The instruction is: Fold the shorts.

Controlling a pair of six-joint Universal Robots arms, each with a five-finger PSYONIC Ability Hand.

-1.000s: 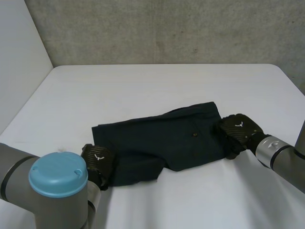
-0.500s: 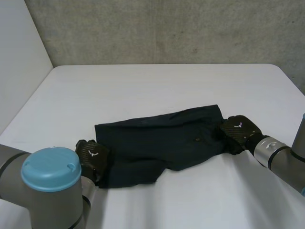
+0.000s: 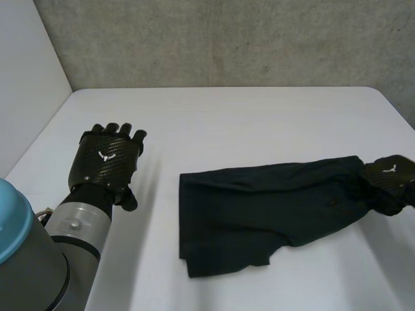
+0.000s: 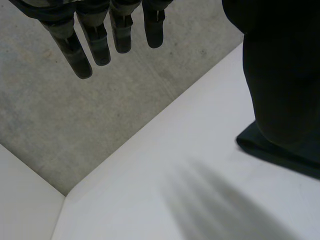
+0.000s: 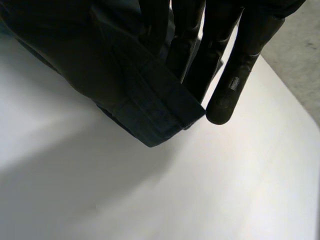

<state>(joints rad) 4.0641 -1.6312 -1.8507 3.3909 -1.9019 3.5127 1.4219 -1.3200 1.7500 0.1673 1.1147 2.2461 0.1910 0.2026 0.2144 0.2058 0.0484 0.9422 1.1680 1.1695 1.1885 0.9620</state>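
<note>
Right now the right hand (image 3: 389, 179) is pinching one end of the shorts (image 3: 259, 207), its fingers (image 5: 235, 75) lying close together along the banded edge, and the shorts are lying stretched sideways on the right half of the table (image 3: 246, 123). The left hand (image 3: 107, 162) is hovering well apart from them, fingers straight and slightly spread, holding nothing. Judging by this, the cloth is being laid out for folding, and the right hand is likely needing to fold its end over to the left next

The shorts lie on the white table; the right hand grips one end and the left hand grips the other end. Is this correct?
Not quite. The left hand grips nothing: the head view shows it open, fingers straight, well apart from the shorts. The rest holds: the right hand grips one end, and the shorts lie on the white table.
</note>
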